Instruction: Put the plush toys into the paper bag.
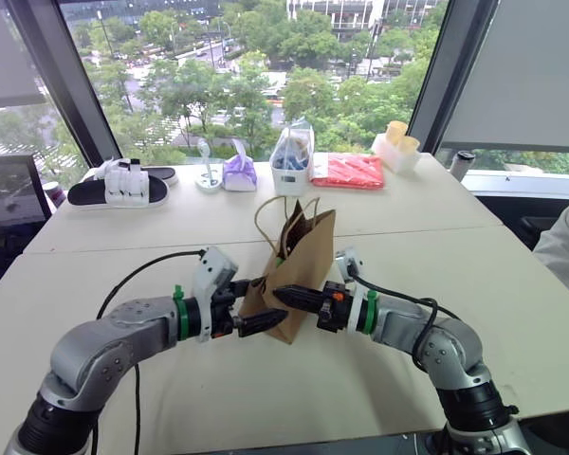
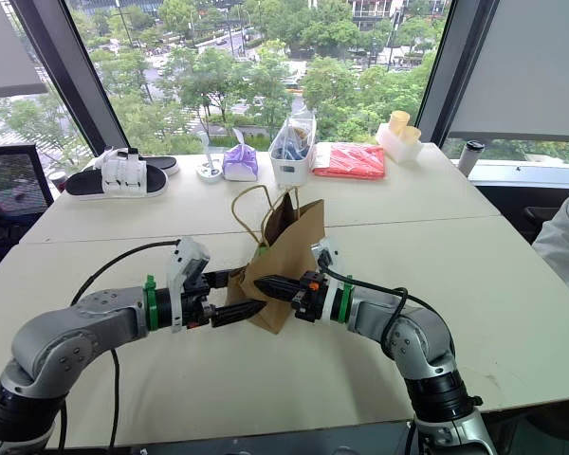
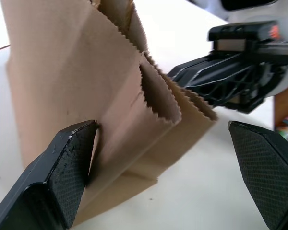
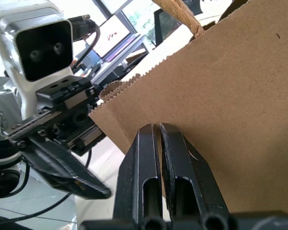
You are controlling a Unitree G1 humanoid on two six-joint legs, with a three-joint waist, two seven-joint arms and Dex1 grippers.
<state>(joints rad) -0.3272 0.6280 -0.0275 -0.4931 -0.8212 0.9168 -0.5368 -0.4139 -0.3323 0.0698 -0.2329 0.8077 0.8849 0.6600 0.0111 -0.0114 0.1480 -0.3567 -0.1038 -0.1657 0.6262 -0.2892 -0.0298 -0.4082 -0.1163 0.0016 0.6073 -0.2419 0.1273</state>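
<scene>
— Where is the plain brown paper bag with the twisted loop handles (image 1: pixel 299 270)?

— We see it standing in the middle of the pale tabletop (image 1: pixel 474 313), tipped a bit, with its mouth up. Both arms meet at it.

— What is the right tool (image 4: pixel 159 136) doing?

— Its two black fingers are pressed tight together against the side of the bag. It only touches the paper wall.

— And the left tool (image 3: pixel 165 158)?

— Its fingers stand wide apart. One finger (image 3: pixel 69 165) touches the side of the bag near the bottom fold. The other finger is well away from the bag. It holds nothing.

— Can we see the plush toys?

— A tiny bit of green peeks out at the bag's mouth, by the handles, but we cannot tell what it is.

— What is behind the bag?

— Far behind it, by the window, we see a small purple tied bag (image 1: pixel 239 172), a clear plastic bag with blue things inside (image 1: pixel 292 156) and a flat red packet (image 1: pixel 347 171). A black and white sandal (image 1: pixel 119 190) lies further to the left of those.
</scene>
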